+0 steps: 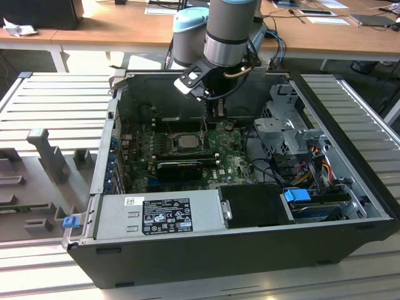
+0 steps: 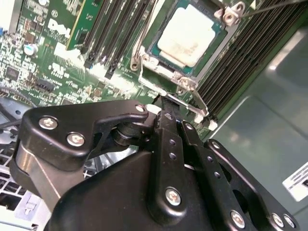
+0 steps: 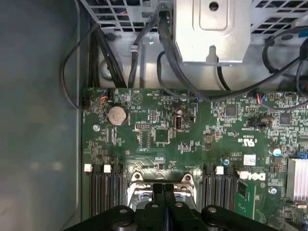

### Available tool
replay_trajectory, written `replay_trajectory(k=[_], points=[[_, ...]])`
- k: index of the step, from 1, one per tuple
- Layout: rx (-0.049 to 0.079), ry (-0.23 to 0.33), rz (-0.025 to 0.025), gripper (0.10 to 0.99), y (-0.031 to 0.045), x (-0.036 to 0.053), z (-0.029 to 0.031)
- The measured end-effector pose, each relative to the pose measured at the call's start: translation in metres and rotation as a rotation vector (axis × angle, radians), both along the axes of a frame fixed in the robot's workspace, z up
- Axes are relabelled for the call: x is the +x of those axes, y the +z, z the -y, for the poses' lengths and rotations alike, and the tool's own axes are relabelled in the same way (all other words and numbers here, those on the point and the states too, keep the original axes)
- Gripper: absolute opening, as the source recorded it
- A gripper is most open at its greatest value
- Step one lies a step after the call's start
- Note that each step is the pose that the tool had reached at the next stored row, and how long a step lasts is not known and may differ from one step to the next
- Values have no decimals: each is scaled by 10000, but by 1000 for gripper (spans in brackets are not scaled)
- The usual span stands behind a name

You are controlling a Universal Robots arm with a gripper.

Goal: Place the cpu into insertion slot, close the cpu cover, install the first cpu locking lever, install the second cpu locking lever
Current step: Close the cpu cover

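Hovering inside the open computer case (image 1: 187,256), the gripper (image 2: 166,102) has its fingers pressed together with nothing seen between them. Its tip sits just beside the near edge of the metal frame (image 2: 155,66) on the green board (image 3: 192,139). The silver chip (image 2: 190,34) lies flat within that frame, between rows of black memory slots (image 2: 240,53).

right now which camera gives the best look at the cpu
The second wrist view: the cpu is close and nearly whole, its silver top inside the cover frame. The exterior view shows it as a small grey square mid-board. In the first wrist view the claw hides most of it.
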State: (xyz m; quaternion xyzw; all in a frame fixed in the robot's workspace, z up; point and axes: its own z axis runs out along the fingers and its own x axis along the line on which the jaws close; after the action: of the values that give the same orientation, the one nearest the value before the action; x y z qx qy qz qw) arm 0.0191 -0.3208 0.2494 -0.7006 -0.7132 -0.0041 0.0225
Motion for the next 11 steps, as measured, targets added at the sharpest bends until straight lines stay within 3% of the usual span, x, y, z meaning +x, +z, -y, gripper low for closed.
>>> replay_trajectory(k=[6,8,11], points=[[0,1,44,106,-38,-200,0],[0,8,47,106,-94,-273,0],[23,21,47,106,-105,-348,0]])
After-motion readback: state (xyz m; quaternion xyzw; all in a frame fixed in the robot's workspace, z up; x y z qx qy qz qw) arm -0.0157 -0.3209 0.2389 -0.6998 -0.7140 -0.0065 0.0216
